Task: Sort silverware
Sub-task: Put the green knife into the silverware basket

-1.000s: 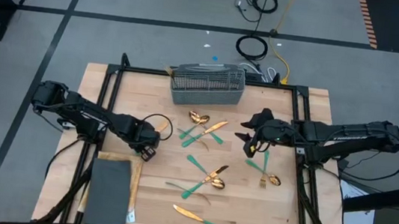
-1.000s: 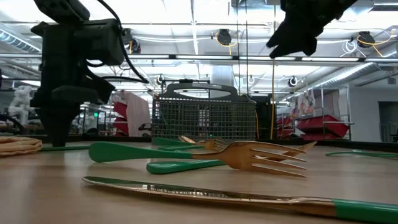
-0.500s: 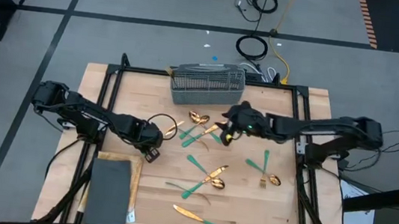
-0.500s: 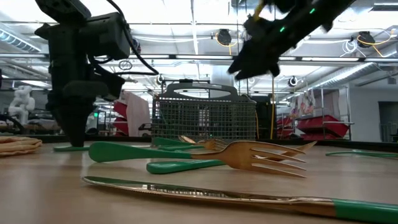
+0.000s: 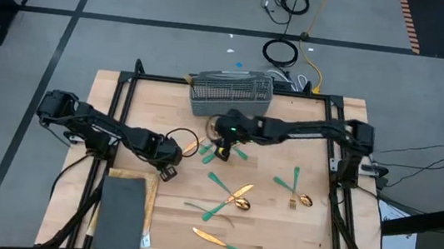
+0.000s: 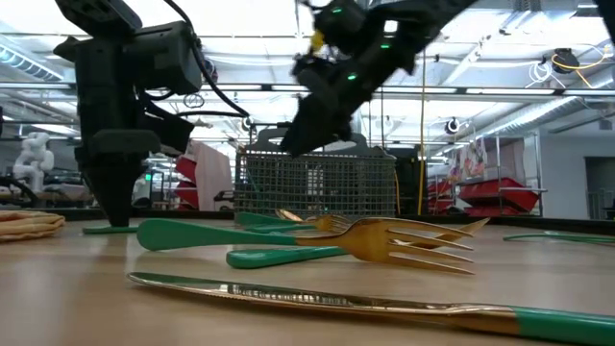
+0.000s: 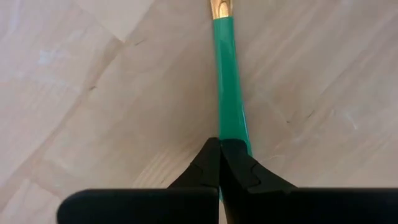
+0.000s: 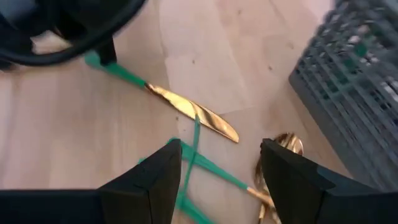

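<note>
The silverware, gold heads on teal handles, lies scattered over the wooden table (image 5: 310, 235). A crossed cluster (image 5: 232, 148) lies near the wire basket (image 5: 230, 94), and other pieces lie at the middle (image 5: 235, 197), near edge (image 5: 221, 242) and right (image 5: 294, 191). My left gripper (image 5: 168, 167) points straight down, shut, its tips on the handle end of a knife (image 8: 193, 118) lying flat. My right gripper (image 8: 221, 168) hangs open above the crossed cluster, slanting down, and touches nothing. My left gripper (image 7: 219, 144) comes from above with its fingers shut and its tips down on the free end of the knife's teal handle (image 7: 233, 134). The handle runs out from under the fingertips, in line with them. The knife lies flat on the table; whether it is pinched or only pressed does not show.
A dark grey slab (image 5: 121, 211) lies at the near left with a pale strip (image 5: 148, 208) along its side. A black cable loops by my left gripper (image 5: 177, 136). The basket stands at the far edge, close behind my right gripper.
My right gripper has swept from the table's right side toward the left and come lower, staying open, and now hangs over the crossed cluster by the basket. My left gripper has stayed in place and rolled a little at the wrist.
</note>
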Tool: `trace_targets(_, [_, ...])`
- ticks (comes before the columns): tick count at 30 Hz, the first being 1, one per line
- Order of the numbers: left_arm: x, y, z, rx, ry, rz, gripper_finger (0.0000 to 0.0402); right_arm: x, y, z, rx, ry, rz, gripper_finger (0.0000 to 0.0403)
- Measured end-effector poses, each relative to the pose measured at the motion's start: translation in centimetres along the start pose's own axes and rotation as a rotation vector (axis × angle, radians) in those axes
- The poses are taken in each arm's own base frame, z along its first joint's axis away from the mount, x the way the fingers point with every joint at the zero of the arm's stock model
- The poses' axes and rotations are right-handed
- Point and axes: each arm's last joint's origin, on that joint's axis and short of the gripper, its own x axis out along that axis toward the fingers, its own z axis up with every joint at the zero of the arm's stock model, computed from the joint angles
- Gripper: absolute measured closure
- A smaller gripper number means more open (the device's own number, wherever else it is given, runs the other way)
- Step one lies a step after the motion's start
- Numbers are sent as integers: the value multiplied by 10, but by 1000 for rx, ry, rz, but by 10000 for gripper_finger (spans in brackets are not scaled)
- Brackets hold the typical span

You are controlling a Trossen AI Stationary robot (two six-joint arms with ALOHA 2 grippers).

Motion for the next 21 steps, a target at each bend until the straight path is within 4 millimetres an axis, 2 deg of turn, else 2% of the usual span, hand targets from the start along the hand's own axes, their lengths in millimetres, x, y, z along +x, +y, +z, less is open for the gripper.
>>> trace_targets(5, [-2,1,2,-57,-44,31,401,23,2,14,-113,113,-2,195])
trace_targets(10, [-11,-3,4,-85,-127,37,401,40,3,11,-143,124,0,195])
trace_targets(19, [-11,0,2,-58,-92,57,401,49,-7,7,-169,134,-19,195])
trace_targets(21, [-12,-1,2,-99,-96,53,401,49,-10,7,-144,136,-25,195])
